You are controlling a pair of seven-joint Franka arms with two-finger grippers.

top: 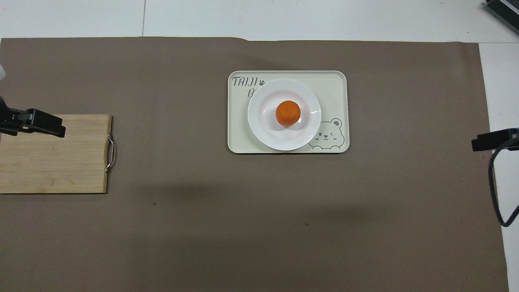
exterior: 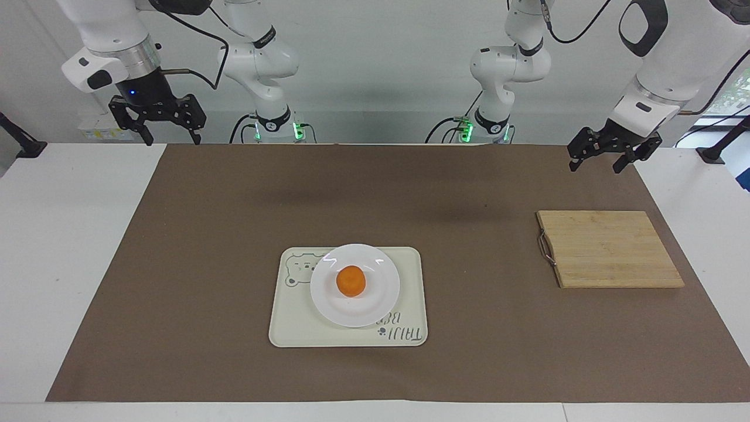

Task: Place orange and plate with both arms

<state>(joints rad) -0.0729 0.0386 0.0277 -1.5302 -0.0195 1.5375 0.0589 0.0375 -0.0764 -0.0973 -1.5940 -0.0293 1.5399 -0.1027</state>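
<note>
The orange (exterior: 350, 281) sits in the middle of the white plate (exterior: 384, 300). The plate rests on the cream bear-print tray (exterior: 291, 329) at the middle of the table. The orange (top: 288, 113), the plate (top: 262, 123) and the tray (top: 337, 84) also show in the overhead view. My right gripper (exterior: 170, 139) is open and empty, raised high over the brown mat's side edge at the right arm's end. My left gripper (exterior: 595, 167) is open and empty, raised over the mat's edge at the left arm's end. Both grippers are well apart from the tray.
A bamboo cutting board (exterior: 609, 249) with a metal handle lies on the brown mat (exterior: 193, 281) toward the left arm's end. In the overhead view the left gripper (top: 40, 123) overlaps the board (top: 52, 162), and the right gripper (top: 492, 140) shows at the edge.
</note>
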